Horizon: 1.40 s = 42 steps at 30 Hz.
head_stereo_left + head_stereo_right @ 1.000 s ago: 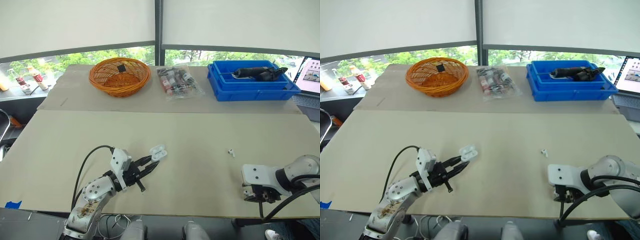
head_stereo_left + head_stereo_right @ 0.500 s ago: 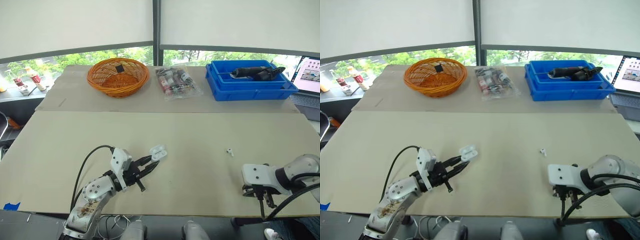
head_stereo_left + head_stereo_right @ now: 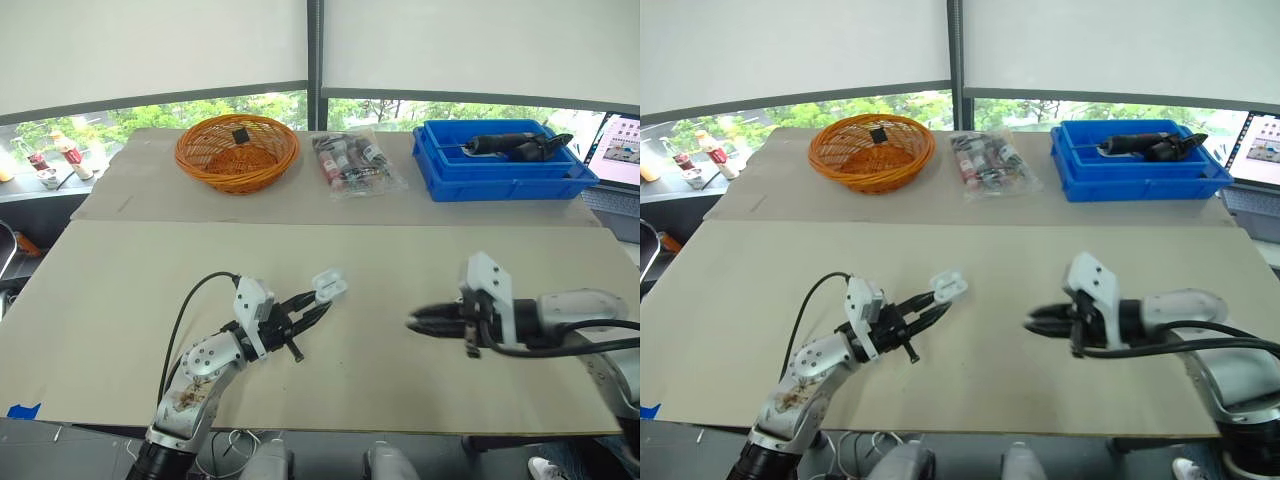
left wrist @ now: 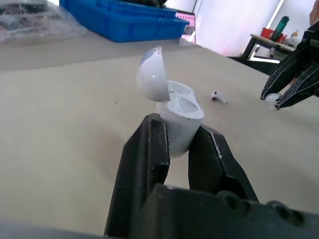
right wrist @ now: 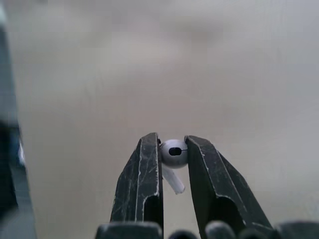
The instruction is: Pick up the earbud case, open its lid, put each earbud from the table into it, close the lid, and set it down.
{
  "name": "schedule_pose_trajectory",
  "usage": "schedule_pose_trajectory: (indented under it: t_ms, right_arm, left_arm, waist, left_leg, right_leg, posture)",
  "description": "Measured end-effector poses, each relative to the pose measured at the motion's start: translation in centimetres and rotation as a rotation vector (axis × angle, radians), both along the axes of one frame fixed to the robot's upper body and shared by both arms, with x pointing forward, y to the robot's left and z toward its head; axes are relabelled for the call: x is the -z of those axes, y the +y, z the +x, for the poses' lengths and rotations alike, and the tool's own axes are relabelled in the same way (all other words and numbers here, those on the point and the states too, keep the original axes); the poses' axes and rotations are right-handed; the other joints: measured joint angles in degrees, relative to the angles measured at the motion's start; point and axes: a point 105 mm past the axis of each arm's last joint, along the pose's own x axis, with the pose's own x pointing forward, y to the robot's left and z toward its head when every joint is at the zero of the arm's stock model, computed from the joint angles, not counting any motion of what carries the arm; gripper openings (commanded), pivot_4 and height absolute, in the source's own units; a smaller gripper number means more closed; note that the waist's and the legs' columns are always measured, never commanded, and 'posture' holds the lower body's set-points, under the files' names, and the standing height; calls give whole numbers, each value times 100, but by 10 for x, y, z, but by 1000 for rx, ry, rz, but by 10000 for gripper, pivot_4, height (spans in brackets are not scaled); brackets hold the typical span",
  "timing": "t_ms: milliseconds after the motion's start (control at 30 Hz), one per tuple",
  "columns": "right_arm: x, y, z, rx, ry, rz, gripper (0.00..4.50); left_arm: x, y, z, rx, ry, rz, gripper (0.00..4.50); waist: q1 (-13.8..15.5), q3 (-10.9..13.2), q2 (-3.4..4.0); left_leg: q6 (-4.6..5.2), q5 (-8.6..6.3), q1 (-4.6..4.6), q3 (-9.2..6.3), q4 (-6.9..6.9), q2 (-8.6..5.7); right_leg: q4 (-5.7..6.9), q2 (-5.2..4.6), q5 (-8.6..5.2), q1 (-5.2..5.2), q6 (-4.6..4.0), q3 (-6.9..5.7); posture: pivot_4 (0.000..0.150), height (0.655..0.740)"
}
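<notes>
So, the small white plastic earbud case (image 4: 175, 119) is clamped by its lower half between the two black fingers (image 4: 144, 154) of the left gripper (image 3: 318, 300), over the near-left part of the beige worktop (image 3: 400, 260). Its lid (image 4: 152, 74) is flipped open and tilted back, so the two empty sockets inside can be seen. The base is held clear of the worktop.

A white earbud (image 5: 174, 153) is pinched by the right gripper (image 3: 415, 324). The fingers (image 5: 147, 174) are closed on its round head and the stem is left hanging down between them. That gripper is held out tilted downward above the worktop, tips pointed towards the case, with a clear gap left between the two grippers.

A second white earbud (image 4: 215, 96) is seen lying on the worktop beyond the case in the left wrist view, apart from both grippers.

Along the far edge, an orange wicker basket (image 3: 237, 152) is parked on the left, a clear plastic bag (image 3: 355, 162) of small items is laid in the middle, and a blue plastic bin (image 3: 505, 172) with a dark tool (image 3: 515, 146) in it is set on the right.
</notes>
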Motion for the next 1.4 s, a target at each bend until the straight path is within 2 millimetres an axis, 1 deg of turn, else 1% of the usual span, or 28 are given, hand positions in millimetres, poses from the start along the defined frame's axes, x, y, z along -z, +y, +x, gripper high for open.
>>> schedule_pose_trajectory:
  t_ms: [67,133,233,300,367,433,600,867,1200,1400]
  right_arm:
    - [-16,18,1,12,-33,123,3518]
    - [-24,29,4,40,-52,215,3518]
    - [-38,51,15,134,-70,427,3518]
    - [-44,60,21,186,-75,518,3518]
    - [-43,68,23,216,-63,555,3518]
    - [-40,73,24,239,-56,569,3518]
    - [-26,75,27,293,-58,561,3518]
    - [-11,77,26,302,-73,534,3518]
    - [-1,77,27,304,-104,499,3518]
    - [3,83,28,294,-119,482,3518]
  left_arm:
    - [-2,-2,2,0,-12,-10,5267]
    - [-1,-2,5,-4,-9,-13,5267]
    - [-5,-8,8,-3,-30,-28,5267]
    - [-8,-11,9,1,-39,-39,5267]
    - [-9,-13,10,-1,-47,-39,5267]
    - [-11,-14,10,-5,-51,-42,5267]
    - [-11,-15,11,-11,-44,-52,5267]
    - [-13,-19,10,5,10,-87,5267]
    - [-11,-16,12,-8,43,-97,5267]
    - [-11,-16,12,-7,45,-95,5267]
  waist:
    - [11,0,0]
    - [31,0,0]
    - [17,-1,1]
    - [9,-1,2]
    - [-2,-2,3]
    - [-19,-2,4]
    - [-68,-2,4]
    - [-116,-2,4]
    - [-117,-2,4]
    - [-115,-2,4]
  left_leg:
    - [0,0,-1,-5,0,-3]
    - [0,0,-4,-8,2,-6]
    - [-2,1,-6,-6,9,-9]
    - [-3,2,-4,-8,9,-9]
    - [-3,2,-4,-8,8,-10]
    - [-3,2,-4,-8,8,-10]
    - [-3,2,-2,-8,6,-10]
    - [-2,2,0,-9,1,-9]
    - [-2,1,0,-9,0,-9]
    - [-3,2,1,-9,-2,-9]
  right_leg:
    - [2,-2,0,-3,0,-3]
    - [1,-3,0,-3,1,-5]
    - [22,-4,0,-14,1,1]
    - [28,-5,0,-15,1,-1]
    - [29,-4,0,-17,1,-1]
    - [29,-4,0,-18,1,0]
    - [30,-3,0,-19,1,-1]
    - [28,-2,0,-18,1,-1]
    - [27,-2,0,-18,1,0]
    - [27,-2,0,-18,1,0]
  posture:
    - [1500,7400]
    - [1500,7400]
    - [1500,7400]
    - [1500,7400]
    - [1500,7400]
    - [1500,7400]
    - [1500,7400]
    - [1500,7400]
    - [1500,7400]
    - [1500,7400]
